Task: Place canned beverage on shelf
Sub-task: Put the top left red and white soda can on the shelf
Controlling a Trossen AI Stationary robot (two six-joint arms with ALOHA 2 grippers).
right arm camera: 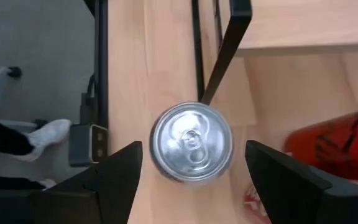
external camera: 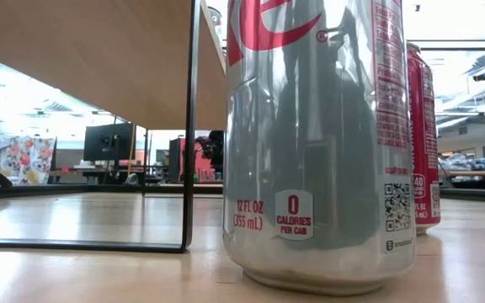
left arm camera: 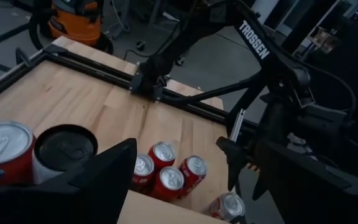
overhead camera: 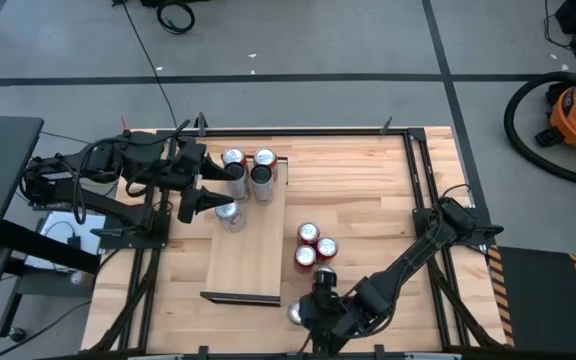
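A silver can point(right arm camera: 192, 142) stands on the tabletop point(overhead camera: 368, 190) at about 6 o'clock in the high view, just off the near corner of the shelf point(overhead camera: 253, 255). The right gripper point(right arm camera: 192, 163) is held directly above it with its fingers spread wide, one to each side of the lid and neither touching. From here, the can could be tipped if the descent were off-centre and one finger met the rim first. A red can point(right arm camera: 337, 146) lies close at one side and could be nudged by the outer finger. The shelf's dark end frame point(right arm camera: 219, 59) stands just beyond the can and could be struck on the lift.

Further back, three red cans point(overhead camera: 314, 246) are clustered near the centre of the table. At about 11 o'clock, the left gripper point(overhead camera: 214, 186) is held wide apart over the far end of the shelf, where several cans point(overhead camera: 249, 172) already stand; one could be knocked over as it withdraws.

Centring over the lid is shown only by the right wrist view. The can's label and the underside of the raised shelf are given only by the low view, which shows neither gripper. The overall layout is seen only from above.
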